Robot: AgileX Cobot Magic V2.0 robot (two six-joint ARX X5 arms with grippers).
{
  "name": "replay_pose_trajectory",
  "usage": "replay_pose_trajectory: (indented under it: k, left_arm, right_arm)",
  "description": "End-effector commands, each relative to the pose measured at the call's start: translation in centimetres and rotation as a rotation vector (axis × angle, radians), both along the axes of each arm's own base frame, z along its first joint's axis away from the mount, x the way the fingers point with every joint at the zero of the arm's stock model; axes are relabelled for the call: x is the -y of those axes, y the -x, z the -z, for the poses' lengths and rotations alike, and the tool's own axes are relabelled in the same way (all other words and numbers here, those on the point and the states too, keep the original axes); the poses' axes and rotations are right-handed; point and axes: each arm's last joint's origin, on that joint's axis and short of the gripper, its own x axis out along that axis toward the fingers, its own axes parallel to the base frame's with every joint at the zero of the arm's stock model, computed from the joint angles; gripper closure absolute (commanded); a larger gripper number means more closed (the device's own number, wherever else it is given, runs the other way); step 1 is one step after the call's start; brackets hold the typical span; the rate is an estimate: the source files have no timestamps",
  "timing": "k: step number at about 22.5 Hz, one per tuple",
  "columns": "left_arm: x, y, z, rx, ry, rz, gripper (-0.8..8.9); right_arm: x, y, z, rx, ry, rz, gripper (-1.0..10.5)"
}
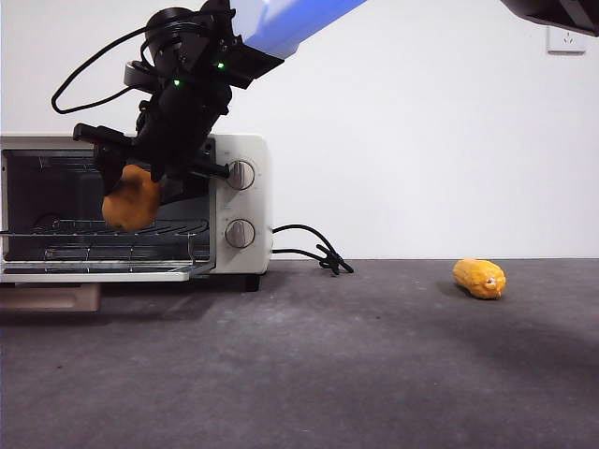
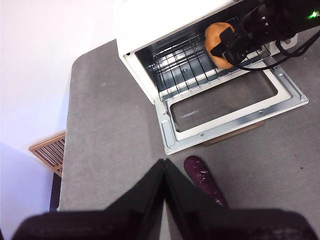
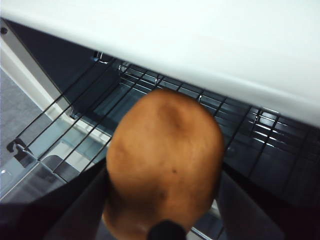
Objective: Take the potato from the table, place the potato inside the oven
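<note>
The potato [image 1: 130,198] is clamped in the right claw [image 1: 140,192], held just above the rack [image 1: 140,227] at the oven [image 1: 245,150] mouth; released early, it could be rolled out onto the door [image 2: 227,100]

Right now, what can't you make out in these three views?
- Potato contact with the rack: right wrist view, the potato hides what is under it; touching or above, cannot tell.
- Right gripper jaws: front view, lost against the dark oven interior.
- Purple item: left wrist view only, partly behind the shut left gripper; identity unclear.
- Oven's left side: front view, cut off by the edge.
</note>
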Motion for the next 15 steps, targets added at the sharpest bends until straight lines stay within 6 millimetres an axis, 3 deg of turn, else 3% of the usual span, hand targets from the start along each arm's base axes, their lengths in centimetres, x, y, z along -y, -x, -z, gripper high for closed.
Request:
replay_pose_trajectory:
  k: [1, 5, 7, 15]
  left_arm:
    - [-0.03, 0.09, 0.17, 0.003, -0.006, 0.005, 8.19]
    - [-0.04, 0.12, 0.16, 0.004, -0.006, 0.005, 8.19]
    - [-0.04, 0.12, 0.17, 0.004, -0.005, 0.005, 8.19]
    - [-0.04, 0.12, 0.17, 0.005, -0.001, 0.003, 8.19]
  right_arm:
    - [0.47, -0.92, 2.80, -0.052, 0.052, 0.021, 8.0]
    - [0.42, -0.85, 2.81, -0.053, 0.054, 0.020, 4.5]
    - [0.24, -0.70, 2.79, -0.046, 0.056, 0.025, 3.4]
    - [-0.22, -0.28, 2.62, -0.034, 0.053, 0.052, 3.2]
